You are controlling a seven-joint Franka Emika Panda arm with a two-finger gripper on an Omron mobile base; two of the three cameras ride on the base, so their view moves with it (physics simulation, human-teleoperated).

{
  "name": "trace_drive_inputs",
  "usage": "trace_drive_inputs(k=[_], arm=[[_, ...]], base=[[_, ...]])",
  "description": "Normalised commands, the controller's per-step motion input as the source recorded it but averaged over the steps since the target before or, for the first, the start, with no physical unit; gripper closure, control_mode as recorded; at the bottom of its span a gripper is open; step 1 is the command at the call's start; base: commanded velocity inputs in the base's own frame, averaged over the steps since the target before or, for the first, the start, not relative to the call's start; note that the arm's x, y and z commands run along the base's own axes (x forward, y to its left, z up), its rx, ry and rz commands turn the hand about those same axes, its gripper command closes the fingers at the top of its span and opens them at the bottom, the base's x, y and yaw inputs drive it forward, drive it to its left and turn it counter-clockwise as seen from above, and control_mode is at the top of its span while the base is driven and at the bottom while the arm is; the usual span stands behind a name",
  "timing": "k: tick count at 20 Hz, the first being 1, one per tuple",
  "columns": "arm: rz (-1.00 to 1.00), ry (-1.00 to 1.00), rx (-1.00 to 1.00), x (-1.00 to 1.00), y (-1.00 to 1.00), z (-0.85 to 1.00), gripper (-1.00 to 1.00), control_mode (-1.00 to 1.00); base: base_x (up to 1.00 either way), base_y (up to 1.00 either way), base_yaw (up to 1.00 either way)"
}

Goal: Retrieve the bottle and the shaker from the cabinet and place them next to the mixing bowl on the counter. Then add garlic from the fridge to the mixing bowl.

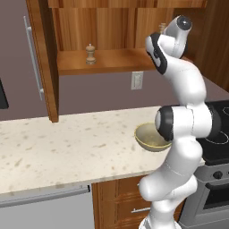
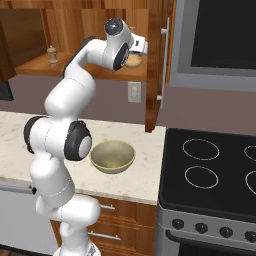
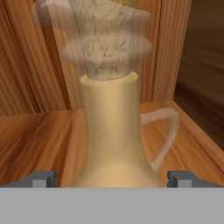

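A tan bottle (image 3: 114, 131) with a cork stopper and a thin side handle stands on the cabinet shelf (image 1: 112, 60), close in front of the hand. My gripper (image 3: 112, 179) is open, one fingertip on each side of the bottle's base, not clamped on it. In the right base view the hand reaches into the cabinet at the bottle (image 2: 133, 61). The small brown shaker (image 1: 91, 53) stands further left on the same shelf, also visible as the shaker (image 2: 52, 56). The mixing bowl (image 1: 152, 136) sits empty on the counter (image 1: 67, 147) below. The garlic is out of view.
The open cabinet door (image 2: 155, 65) hangs to the right of the hand, another door (image 1: 44, 58) at the left. A black stove (image 2: 215, 170) adjoins the counter on the right. A wall outlet (image 1: 137, 80) is under the shelf.
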Motion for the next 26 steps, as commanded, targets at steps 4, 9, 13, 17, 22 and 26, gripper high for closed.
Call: trace_drive_inputs(k=[4,9,13,17,22,26], arm=[[0.0,0.0,0.0,0.11,-0.08,0.0,-1.0,-1.0],[0.0,0.0,0.0,0.15,-0.05,-0.01,-1.0,-1.0],[0.0,0.0,0.0,0.11,0.0,-0.01,-1.0,-1.0],[0.0,0.0,0.0,0.04,0.0,0.0,-1.0,-1.0],[0.0,0.0,0.0,0.04,0.0,-0.02,-1.0,-1.0],[-0.02,0.0,0.0,0.01,0.0,-0.06,-1.0,-1.0]], base=[[0.0,0.0,0.0],[0.0,0.0,0.0],[0.0,0.0,0.0],[0.0,0.0,0.0],[0.0,0.0,0.0],[0.0,0.0,0.0]])
